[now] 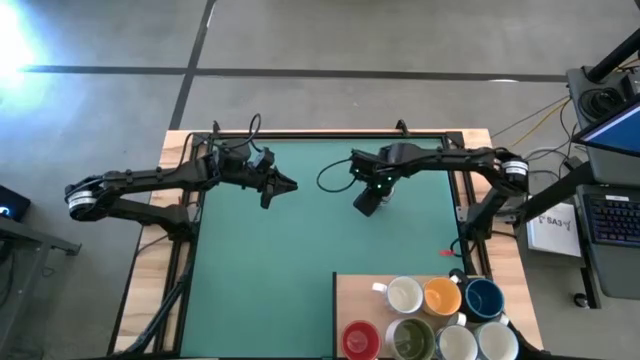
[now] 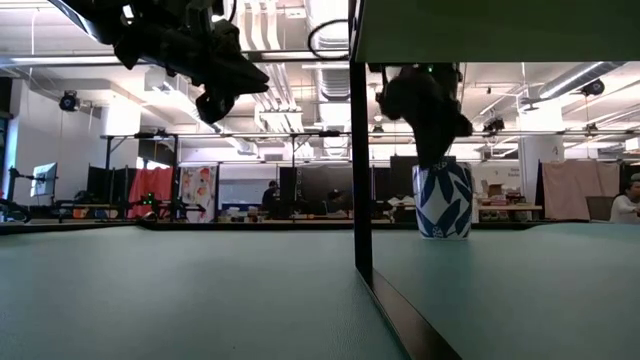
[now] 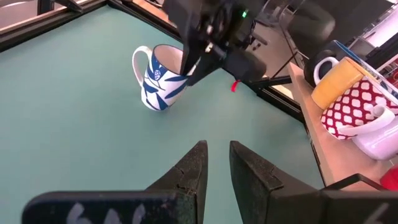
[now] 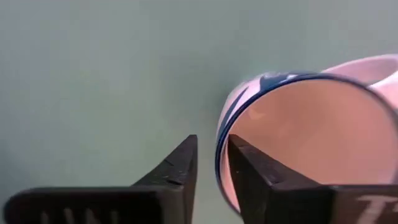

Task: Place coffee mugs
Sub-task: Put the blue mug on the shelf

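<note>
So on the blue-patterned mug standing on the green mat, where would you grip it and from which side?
Take the mug by its rim wall, from straight above: it stands upright with its mouth open, so one finger can go inside and one outside. The handle juts out to one side, so probably pinch away from it. The right end effector already straddles the rim this way.

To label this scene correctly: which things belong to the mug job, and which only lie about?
Job: leaf-patterned mug on the mat, right gripper at its rim; seven mugs on wooden board; left gripper waiting above the mat.
Lying about: keyboard, white sheet.
</note>
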